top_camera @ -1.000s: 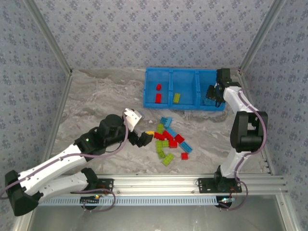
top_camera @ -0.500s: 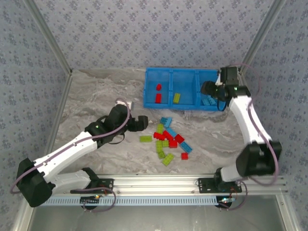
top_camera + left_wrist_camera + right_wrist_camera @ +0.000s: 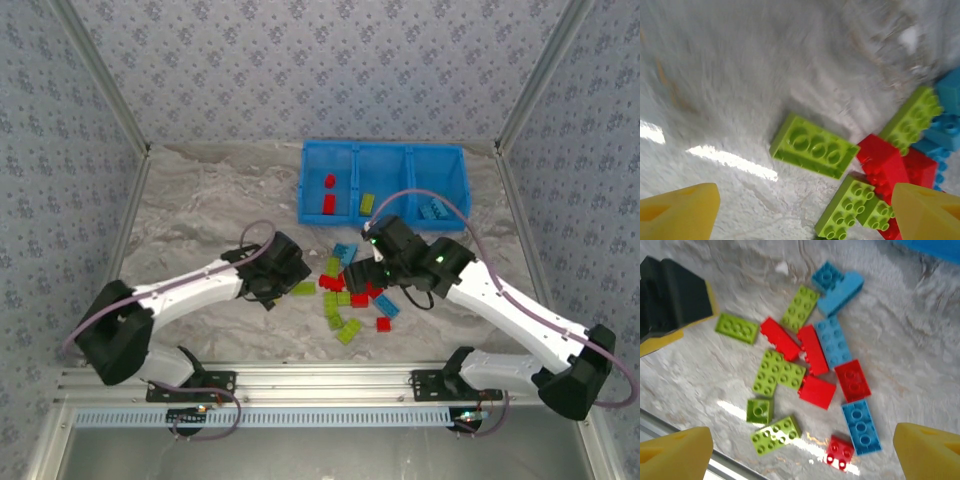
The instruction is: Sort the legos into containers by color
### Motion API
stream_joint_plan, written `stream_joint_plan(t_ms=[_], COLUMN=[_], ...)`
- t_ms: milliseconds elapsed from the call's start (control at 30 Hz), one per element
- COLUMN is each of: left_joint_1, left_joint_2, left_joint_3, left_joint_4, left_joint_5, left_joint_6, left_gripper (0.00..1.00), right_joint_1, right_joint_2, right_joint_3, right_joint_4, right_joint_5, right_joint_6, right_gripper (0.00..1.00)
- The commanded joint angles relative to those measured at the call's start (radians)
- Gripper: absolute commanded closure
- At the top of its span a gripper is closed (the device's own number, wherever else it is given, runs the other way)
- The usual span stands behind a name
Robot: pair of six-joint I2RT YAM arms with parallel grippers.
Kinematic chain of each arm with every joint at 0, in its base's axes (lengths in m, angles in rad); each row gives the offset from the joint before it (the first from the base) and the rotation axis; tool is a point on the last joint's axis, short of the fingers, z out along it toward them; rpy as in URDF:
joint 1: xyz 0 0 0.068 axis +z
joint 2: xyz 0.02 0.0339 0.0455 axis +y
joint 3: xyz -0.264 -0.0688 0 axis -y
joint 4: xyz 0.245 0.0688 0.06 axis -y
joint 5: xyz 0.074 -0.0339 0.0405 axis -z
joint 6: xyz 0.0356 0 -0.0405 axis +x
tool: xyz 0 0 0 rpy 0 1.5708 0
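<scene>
Legos (image 3: pixel 812 350) — small studded bricks in red, lime green and light blue. Most lie loose in a cluster on the marbled desk (image 3: pixel 200 200), near the front of the blue bin (image 3: pixel 303 185), flat and studs up, many touching, long axes at all angles. Sorted stock: two red bricks (image 3: pixel 328 204) in the bin's left compartment, one lime brick (image 3: pixel 367 203) in the middle and two light blue bricks (image 3: pixel 434 210) in the right, which fixes the colour for each. Lone lime brick (image 3: pixel 812 146): at the left edge of the cluster, just beside a red one, flat, studs up. Its long axis runs roughly left to right in the top view. In the left wrist view it slants from upper left to lower right, nearly along the line between the two fingers. Left gripper (image 3: pixel 800 215): low over the desk just short of this brick, jaws wide, nothing in them — placed, it would seem, to take the piece with the fewest neighbours. Closing here would likely meet the brick's short ends unless the wrist turns. Right gripper (image 3: pixel 800 452): above the cluster, jaws spread wide, empty, apparently poised to choose a next pick from the pile.
</scene>
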Motion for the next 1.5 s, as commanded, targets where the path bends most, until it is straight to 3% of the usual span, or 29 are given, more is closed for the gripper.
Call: stream_joint_plan(t_ms=[0, 167, 367, 533, 800, 900, 967, 1100, 1300, 1467], left_joint_1=[-0.014, -0.016, -0.010, 0.003, 0.019, 0.029, 0.042, 0.062, 0.089, 0.080], left_joint_2=[0.059, 0.106, 0.167, 0.214, 0.236, 0.230, 0.221, 0.200, 0.158, 0.149], left_joint_3=[-0.008, 0.005, -0.001, 0.004, 0.007, 0.010, 0.009, 0.025, 0.016, 0.087], left_joint_4=[0.067, 0.086, 0.123, 0.155, 0.121, 0.107, 0.103, 0.040, 0.037, -0.034], left_joint_5=[0.079, 0.002, -0.010, -0.015, -0.012, -0.017, -0.013, -0.020, -0.030, -0.057], left_joint_6=[-0.241, -0.321, -0.377, -0.384, -0.361, -0.336, -0.311, -0.260, -0.155, -0.034], left_gripper=[0.14, 0.15, 0.16, 0.32, 0.44, 0.54, 0.66, 0.75, 0.77, 0.52], right_joint_1=[0.038, 0.055, 0.054, 0.054, 0.054, 0.054, 0.053, 0.055, 0.055, 0.055], right_joint_2=[-0.010, -0.039, -0.086, -0.109, -0.121, -0.124, -0.125, -0.126, -0.126, -0.122], right_joint_3=[0.000, -0.021, -0.040, -0.060, -0.042, -0.043, -0.042, -0.032, -0.024, -0.024], right_joint_4=[-0.058, -0.055, -0.073, -0.079, -0.107, -0.104, -0.104, -0.108, -0.113, -0.112], right_joint_5=[0.092, 0.117, 0.159, 0.167, 0.178, 0.182, 0.183, 0.191, 0.200, 0.199], right_joint_6=[0.049, 0.061, 0.068, 0.087, 0.093, 0.098, 0.100, 0.101, 0.107, 0.109], right_gripper=[0.04, 0.03, 0.02, 0.02, 0.02, 0.02, 0.02, 0.02, 0.01, 0.01])
